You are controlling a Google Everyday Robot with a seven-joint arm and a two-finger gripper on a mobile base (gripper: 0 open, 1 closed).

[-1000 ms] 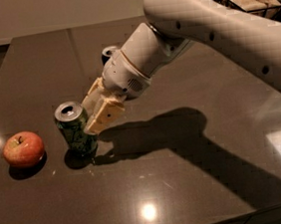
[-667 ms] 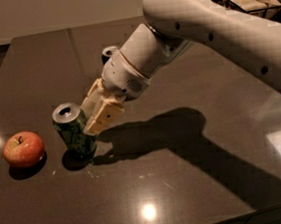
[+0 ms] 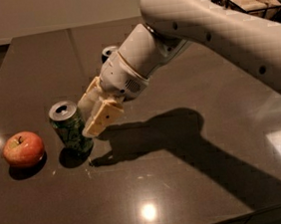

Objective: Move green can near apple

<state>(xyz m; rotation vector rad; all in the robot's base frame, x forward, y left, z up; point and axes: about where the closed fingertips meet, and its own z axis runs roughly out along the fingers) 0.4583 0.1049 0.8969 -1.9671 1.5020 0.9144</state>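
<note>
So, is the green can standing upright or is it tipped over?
Upright: the green can stands on its base on the table, silver top facing up. The gripper is close beside it.

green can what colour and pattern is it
Camera view: green can is dark green with pale markings, silver top; gripper close beside it.

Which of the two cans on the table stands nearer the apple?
The green can, just right of the apple, with the gripper at its right side. The other can stands farther back, partly hidden behind the arm.
</note>
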